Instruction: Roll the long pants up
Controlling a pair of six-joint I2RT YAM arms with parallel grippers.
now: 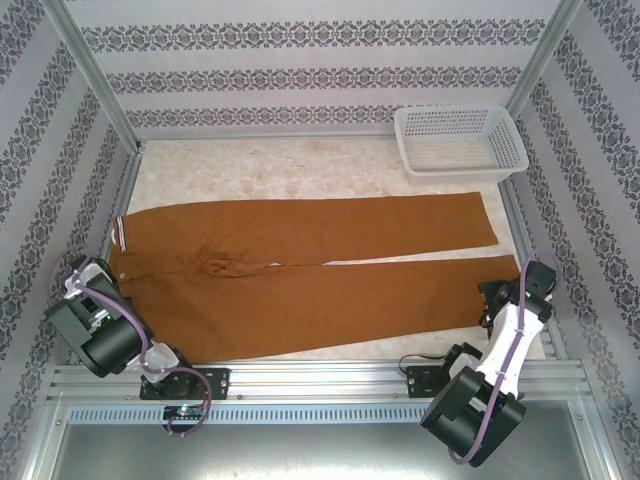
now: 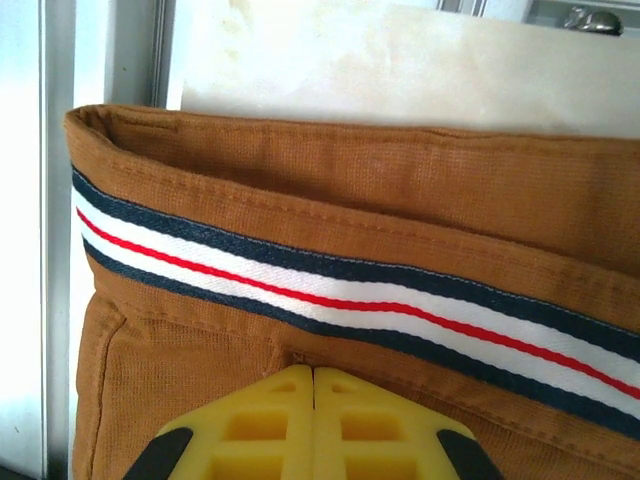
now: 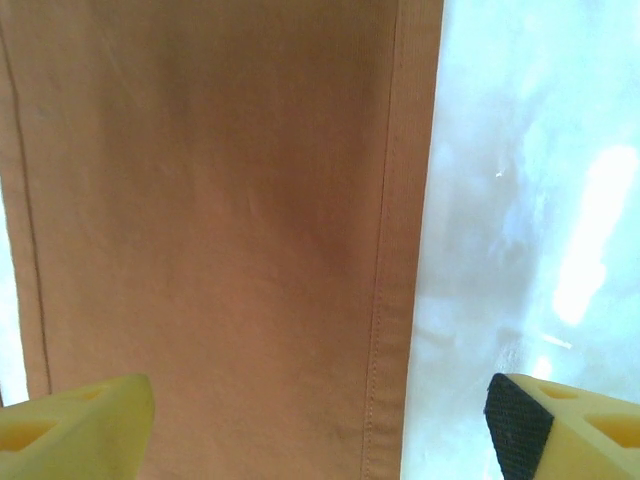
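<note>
- One pale marbled desk point(image 1: 300, 170) sits in a booth walled with patterned paper, with a white basket point(image 1: 455, 140) at its far right corner.
- The left arm crouches at the near left. The left gripper point(image 2: 315, 420) is closed tight just short of the striped waistband point(image 2: 350, 290).
- The right gripper point(image 3: 320, 420) is spread wide and empty above the near leg's hem.
- The long pants point(image 1: 300, 300) lie flat, waist left and legs running right.

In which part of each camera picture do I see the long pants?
Top external: the long pants lie flat across the middle, waistband at the left.
Left wrist: their striped waistband crosses the picture from upper left to lower right.
Right wrist: one leg covers the left and middle.
Shared landmark: the pale table beside the cloth.
</note>
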